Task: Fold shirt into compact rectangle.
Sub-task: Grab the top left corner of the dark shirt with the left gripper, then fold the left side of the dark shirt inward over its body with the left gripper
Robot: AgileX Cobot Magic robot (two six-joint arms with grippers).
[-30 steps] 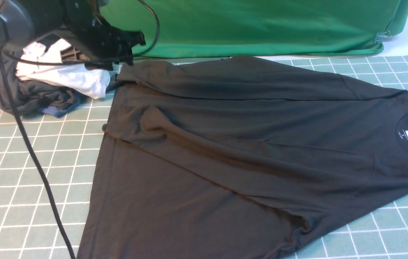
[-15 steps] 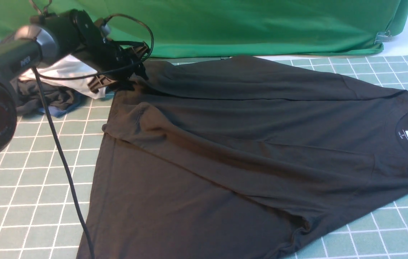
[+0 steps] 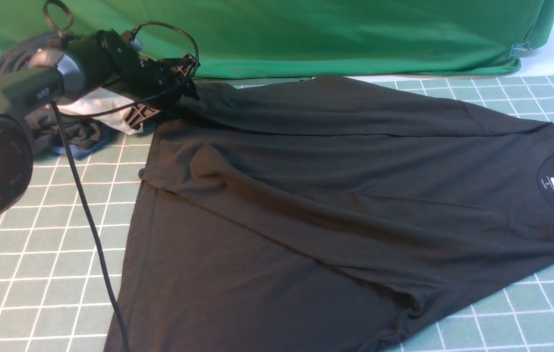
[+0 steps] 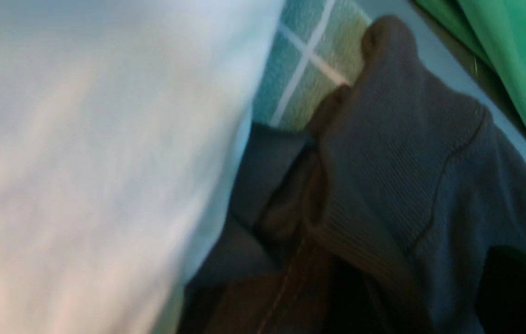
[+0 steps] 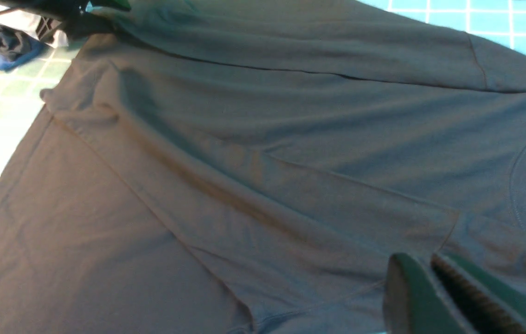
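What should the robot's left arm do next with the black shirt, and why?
Probably close the left pincer on the ribbed sleeve cuff and draw it in over the shirt. The pincer sits right at that far corner, the cuff shows close up in its wrist view, and the shirt lies spread wide, not yet a rectangle.
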